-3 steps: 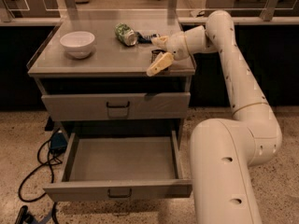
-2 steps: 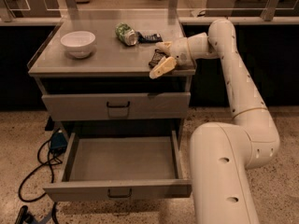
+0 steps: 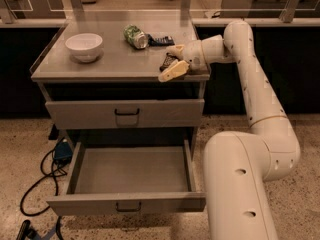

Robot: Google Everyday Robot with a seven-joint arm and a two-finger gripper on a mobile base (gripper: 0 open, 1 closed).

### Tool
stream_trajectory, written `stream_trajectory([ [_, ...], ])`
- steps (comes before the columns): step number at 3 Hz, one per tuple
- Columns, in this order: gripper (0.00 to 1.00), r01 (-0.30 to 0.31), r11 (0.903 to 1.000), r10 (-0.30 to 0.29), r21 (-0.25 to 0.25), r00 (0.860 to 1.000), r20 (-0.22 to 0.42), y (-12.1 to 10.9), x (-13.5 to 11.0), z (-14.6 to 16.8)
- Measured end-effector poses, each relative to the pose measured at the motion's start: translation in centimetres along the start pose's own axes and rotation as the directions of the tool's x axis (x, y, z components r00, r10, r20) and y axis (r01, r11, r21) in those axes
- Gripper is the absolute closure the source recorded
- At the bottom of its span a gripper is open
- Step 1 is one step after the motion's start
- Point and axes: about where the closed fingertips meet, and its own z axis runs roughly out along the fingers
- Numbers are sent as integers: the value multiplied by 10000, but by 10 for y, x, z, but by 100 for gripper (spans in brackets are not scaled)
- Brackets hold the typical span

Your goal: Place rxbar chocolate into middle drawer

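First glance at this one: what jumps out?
The big white arm fills the right side, its claw at the front right edge of the cabinet top, right at the dark rxbar chocolate. Below, the middle drawer stands pulled wide open; a white bowl sits top left.

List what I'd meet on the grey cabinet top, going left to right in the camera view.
White round bowl → crushed green can → dark blue flat wrapper → the robot's pale tool at the top's right front edge, closing on the dark-wrapped rxbar chocolate.
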Motion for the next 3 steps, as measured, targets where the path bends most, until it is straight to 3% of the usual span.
stream_trajectory([
  [2, 65, 2, 10000, -2, -4, 10000, 5, 0, -6, -3],
  [3, 88, -267, 9990, 284, -353, 9984, 479, 15, -12, -17],
])
